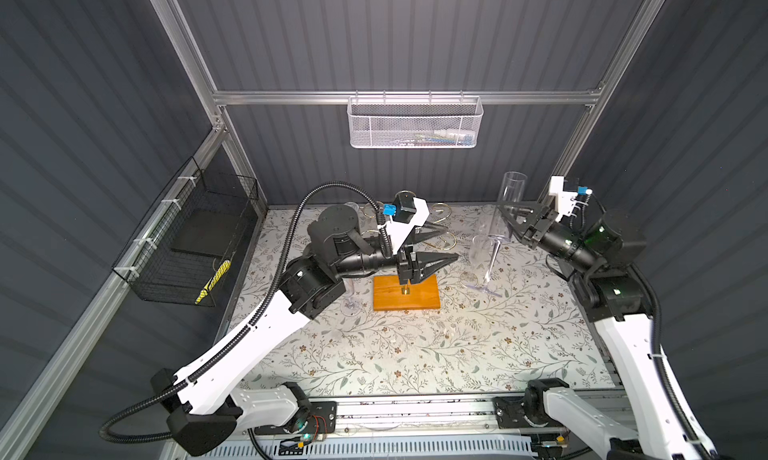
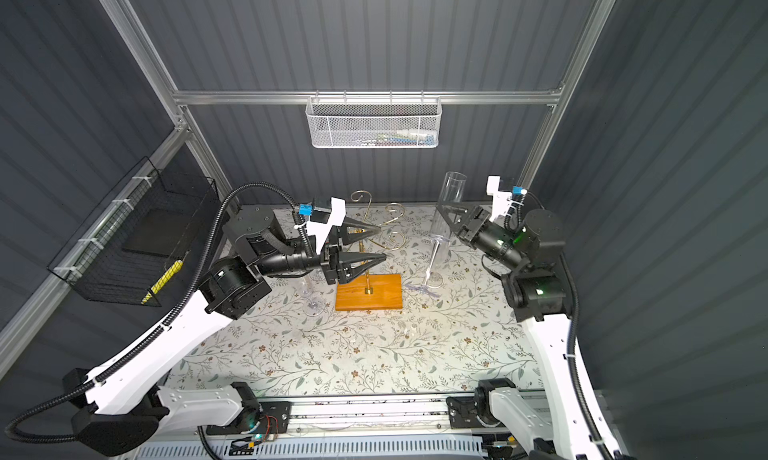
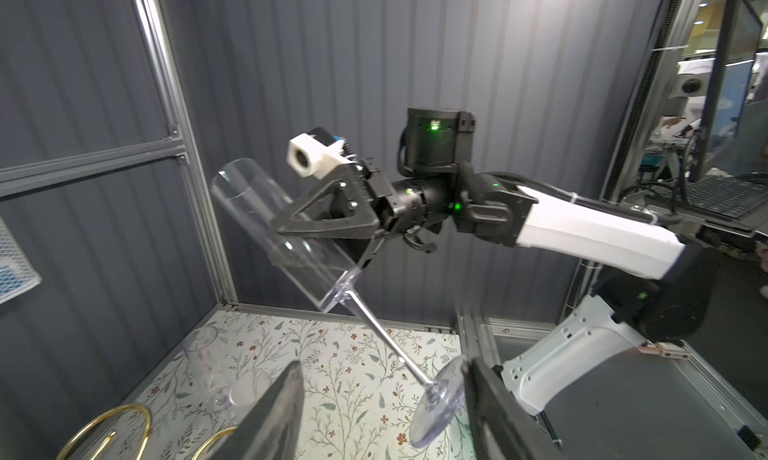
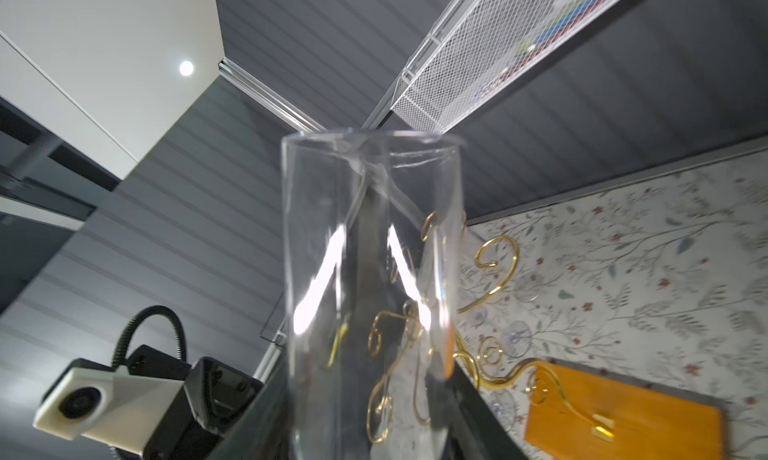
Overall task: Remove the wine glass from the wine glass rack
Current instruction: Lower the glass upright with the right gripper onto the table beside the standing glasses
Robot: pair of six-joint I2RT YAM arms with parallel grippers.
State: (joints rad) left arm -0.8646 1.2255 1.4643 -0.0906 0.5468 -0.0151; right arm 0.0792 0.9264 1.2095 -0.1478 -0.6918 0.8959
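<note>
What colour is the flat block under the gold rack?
Orange-brown, with wood grain. The base shows best in a top view.

1. We see a table (image 1: pixel 415 354) under a floral cover.
2. On it we find the rack's wooden base (image 1: pixel 406 293), near the middle.
3. We spot a clear glass (image 1: pixel 350 306) standing just left of the base, and another glass (image 1: pixel 477 250) to its right.

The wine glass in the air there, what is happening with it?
The right claw holds the wine glass by its bowl, tilted and up clear of the wine glass rack. The left claw is open near the rack and grips nothing; the glass's foot lies close to its fingertips. More clear glasses stand on the table.
</note>
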